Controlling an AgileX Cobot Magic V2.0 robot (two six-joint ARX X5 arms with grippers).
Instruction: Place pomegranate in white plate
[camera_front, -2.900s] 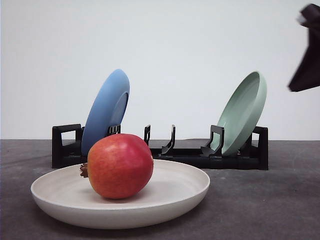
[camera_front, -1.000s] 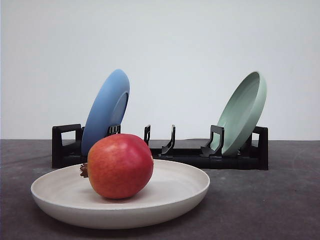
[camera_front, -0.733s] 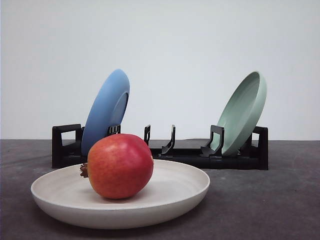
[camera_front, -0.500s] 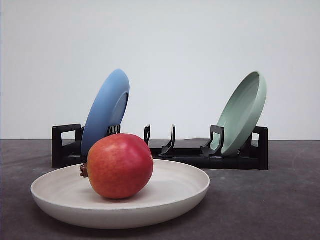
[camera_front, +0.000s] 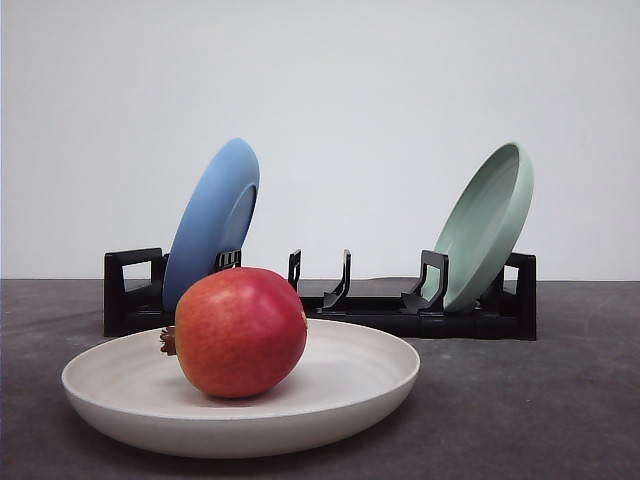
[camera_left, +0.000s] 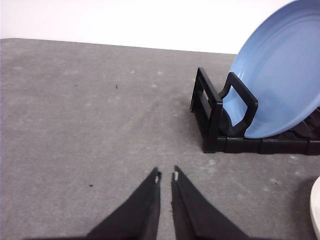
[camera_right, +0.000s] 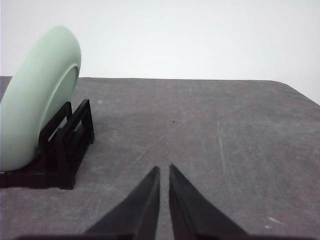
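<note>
The red pomegranate (camera_front: 240, 332) rests inside the white plate (camera_front: 370, 385) at the table's front, its brown crown pointing left. A sliver of that plate's rim (camera_left: 316, 207) appears in the left wrist view. My left gripper (camera_left: 166, 176) is shut and empty over bare table, left of the rack's blue-plate end. My right gripper (camera_right: 164, 169) is shut and empty too, over bare table to the right of the rack's green-plate end.
A black dish rack (camera_front: 340, 305) stands behind the white plate, holding a tilted blue plate (camera_front: 212, 225) on its left and a pale green plate (camera_front: 487, 225) on its right. The same rack ends (camera_left: 220, 125) (camera_right: 65, 145) lie close ahead of each gripper.
The dark arm part seen at the upper right 2.9 s ago has left the front view. Pomegranate and plates have not moved.
</note>
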